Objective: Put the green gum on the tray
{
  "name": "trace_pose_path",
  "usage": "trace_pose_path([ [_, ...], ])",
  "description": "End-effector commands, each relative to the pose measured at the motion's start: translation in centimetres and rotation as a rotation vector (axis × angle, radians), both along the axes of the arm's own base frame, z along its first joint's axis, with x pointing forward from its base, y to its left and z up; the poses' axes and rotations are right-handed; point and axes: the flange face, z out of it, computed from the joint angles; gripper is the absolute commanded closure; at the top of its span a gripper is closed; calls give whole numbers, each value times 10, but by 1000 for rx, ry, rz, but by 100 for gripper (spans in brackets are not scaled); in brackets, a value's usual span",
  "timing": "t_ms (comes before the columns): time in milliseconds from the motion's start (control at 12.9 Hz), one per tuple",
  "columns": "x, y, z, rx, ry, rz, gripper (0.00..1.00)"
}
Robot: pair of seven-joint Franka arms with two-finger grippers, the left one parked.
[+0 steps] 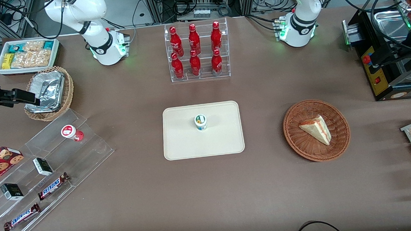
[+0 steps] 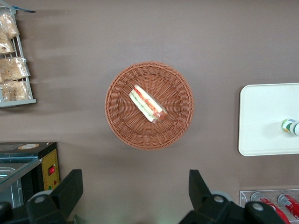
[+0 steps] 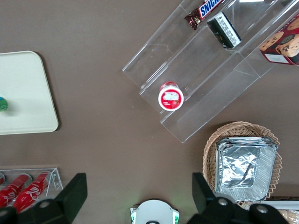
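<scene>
Green gum [image 1: 201, 122] upright mid-tray [image 1: 178, 145], well clear of every edge; gripper [image 1: 33, 101] wide and empty, well apart above bare table beside foil-tray basket [image 1: 69, 89].

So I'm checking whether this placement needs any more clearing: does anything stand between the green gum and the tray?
Nothing does. The green gum already stands upright on the tray, with nothing else on it. The gripper is open, holding nothing, above bare table near the acrylic shelf holding the red gum.
</scene>
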Motion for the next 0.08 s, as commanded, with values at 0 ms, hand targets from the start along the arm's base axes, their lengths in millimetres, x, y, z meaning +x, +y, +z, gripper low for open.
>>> trace_pose_path([
  [0,6,7,8,-9,-6,13,0],
])
